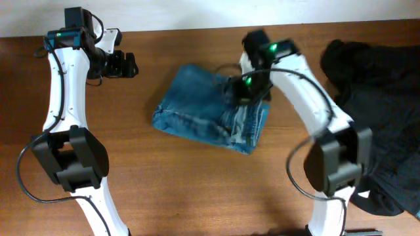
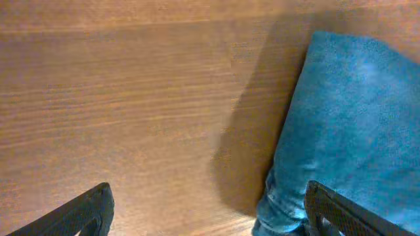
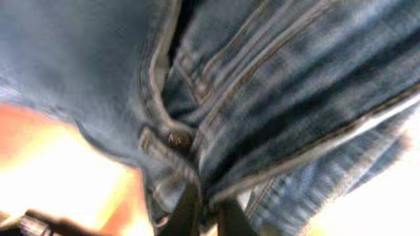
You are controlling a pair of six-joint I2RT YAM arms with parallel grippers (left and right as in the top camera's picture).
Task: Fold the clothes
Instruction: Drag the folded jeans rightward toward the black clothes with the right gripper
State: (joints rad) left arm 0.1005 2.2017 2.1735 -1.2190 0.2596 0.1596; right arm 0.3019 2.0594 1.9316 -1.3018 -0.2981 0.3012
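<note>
A brown wood-grain desk (image 1: 197,190) is seen, bounded at the far edge by a pale wall (image 1: 197,13). The folded blue jeans (image 1: 197,108) are over the middle of the desk, and a heap of dark garments (image 1: 387,98) is piled at its right end. The left pincer (image 1: 128,64) is held apart over bare wood just beside the jeans. The right pincer (image 1: 239,88) holds the jeans up off the desk, its fingers (image 3: 189,211) drawn together on a denim seam. A metal rivet (image 3: 176,139) is shown nearby, blurred.
</note>
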